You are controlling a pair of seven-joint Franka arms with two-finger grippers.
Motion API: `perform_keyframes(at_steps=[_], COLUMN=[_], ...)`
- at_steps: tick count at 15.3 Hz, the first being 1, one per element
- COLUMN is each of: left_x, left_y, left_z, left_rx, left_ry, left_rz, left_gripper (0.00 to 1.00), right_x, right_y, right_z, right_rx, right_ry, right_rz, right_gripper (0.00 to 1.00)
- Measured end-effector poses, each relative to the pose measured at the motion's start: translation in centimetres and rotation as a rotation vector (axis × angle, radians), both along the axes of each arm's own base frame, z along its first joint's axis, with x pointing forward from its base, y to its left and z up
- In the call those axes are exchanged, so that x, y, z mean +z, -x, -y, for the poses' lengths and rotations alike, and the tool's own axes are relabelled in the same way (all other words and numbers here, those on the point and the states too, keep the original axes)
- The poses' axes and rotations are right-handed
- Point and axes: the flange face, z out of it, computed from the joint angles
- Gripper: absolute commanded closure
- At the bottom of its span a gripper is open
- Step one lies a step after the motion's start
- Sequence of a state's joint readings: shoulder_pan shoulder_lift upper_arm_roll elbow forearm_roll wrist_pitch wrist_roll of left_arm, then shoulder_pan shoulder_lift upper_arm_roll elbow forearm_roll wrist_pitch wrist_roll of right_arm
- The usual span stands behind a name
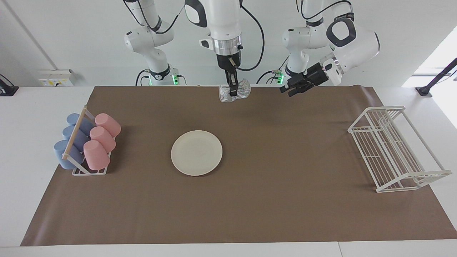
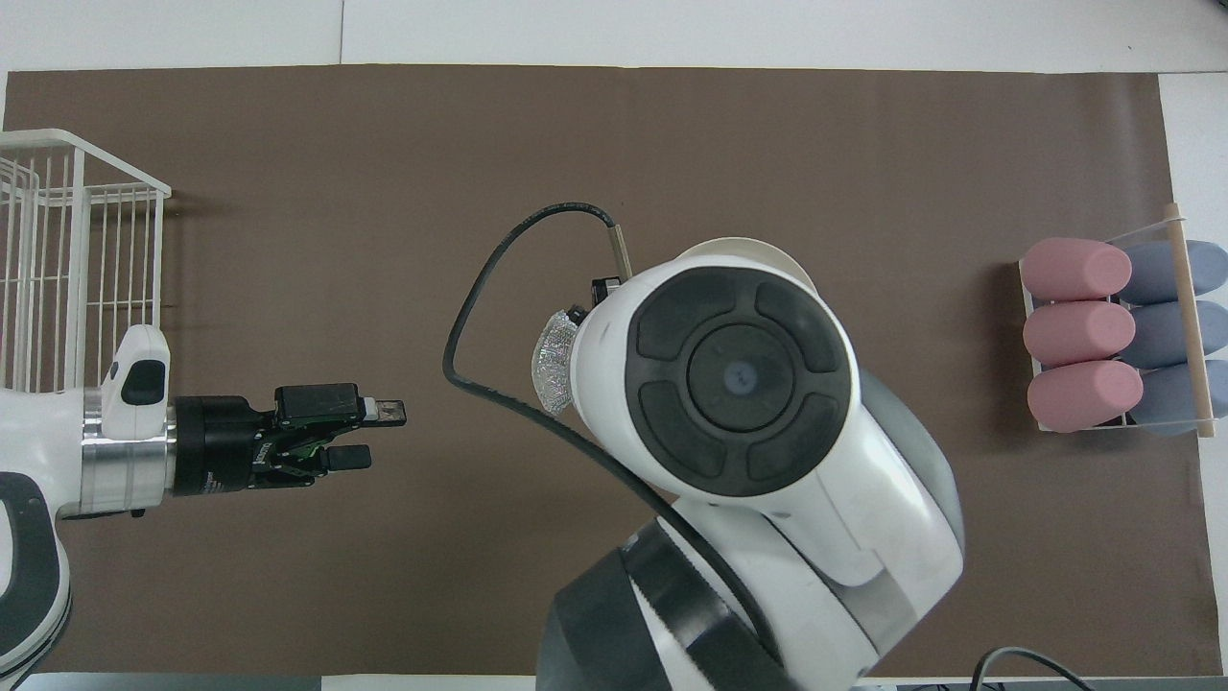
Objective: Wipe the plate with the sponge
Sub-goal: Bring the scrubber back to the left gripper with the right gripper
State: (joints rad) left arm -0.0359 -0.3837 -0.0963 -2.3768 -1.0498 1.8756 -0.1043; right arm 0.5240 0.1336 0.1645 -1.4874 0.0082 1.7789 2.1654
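Beginning at the right arm's end of the table [image 1: 35,107]: a cup rack [image 1: 76,170] loaded with blue and pink cups [image 1: 95,154] lying on their sides, no part of the wiping. Next, about midway between the table's long edges and somewhat toward the right arm's end, the plate [image 1: 196,152], lying flat and bare on the brown mat [image 1: 285,196], nothing touching it. Looks clean and dry, though no telling from its face whether wiped or not. Then the right gripper [image 1: 232,93], raised high above the table and clamped tight on the sponge [image 1: 244,88], which hangs in the air well clear of the plate; seen from above, just past the plate's rim toward the left arm's end. So no wiping contact at this instant. Judged from that: the sponge most likely next to be handed over to the left gripper. Further along, the left gripper [image 1: 294,87], spread open and empty, moving through the air over the mat toward the right gripper. Last, near the left arm's end, an empty white wire rack [image 1: 392,150].
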Motion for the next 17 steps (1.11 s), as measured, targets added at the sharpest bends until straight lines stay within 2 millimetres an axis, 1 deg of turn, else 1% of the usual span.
perform_keyframes(at_steps=[2, 5, 6, 8, 12, 13, 14, 15, 16, 17], left_x=[1.2, 2.7, 3.0, 3.0, 1.7, 1.4, 1.2, 1.1, 1.1, 1.2], left_y=[0.1, -0.1, -0.2, 0.0, 0.3, 0.4, 0.5, 0.6, 0.6, 0.5], left_z=[0.7, 1.6, 2.0, 3.4, 6.1, 6.9, 7.6, 7.9, 8.0, 7.9], left_rx=[0.004, 0.028, 0.036, 0.024, -0.030, -0.040, -0.049, -0.056, -0.057, -0.056], left_ry=[0.122, 0.264, 0.291, 0.308, 0.311, 0.309, 0.309, 0.311, 0.311, 0.312], left_rz=[-0.024, -0.038, -0.037, -0.021, -0.015, -0.018, -0.022, -0.026, -0.026, -0.025], left_gripper=[0.00, 0.00, 0.00, 0.00, 0.00, 0.06, 0.24, 0.56, 0.95, 1.00], right_x=[0.0, -0.3, -0.3, -0.4, -0.5, -0.5, -0.5, -0.5, -0.5, -0.5], right_y=[1.6, 4.3, 4.7, 4.7, 4.5, 4.5, 4.5, 4.5, 4.5, 4.5], right_z=[-1.5, -4.3, -4.7, -4.7, -4.5, -4.5, -4.5, -4.5, -4.5, -4.4], right_rx=[-0.008, 0.011, 0.014, 0.014, 0.009, 0.009, 0.009, 0.009, 0.009, 0.009], right_ry=[0.009, 0.017, 0.019, 0.020, 0.024, 0.024, 0.025, 0.025, 0.025, 0.025], right_rz=[-0.021, -0.034, -0.035, -0.035, -0.036, -0.037, -0.037, -0.037, -0.037, -0.037], right_gripper=[1.00, 1.00, 1.00, 1.00, 1.00, 1.00, 1.00, 1.00, 1.00, 1.00])
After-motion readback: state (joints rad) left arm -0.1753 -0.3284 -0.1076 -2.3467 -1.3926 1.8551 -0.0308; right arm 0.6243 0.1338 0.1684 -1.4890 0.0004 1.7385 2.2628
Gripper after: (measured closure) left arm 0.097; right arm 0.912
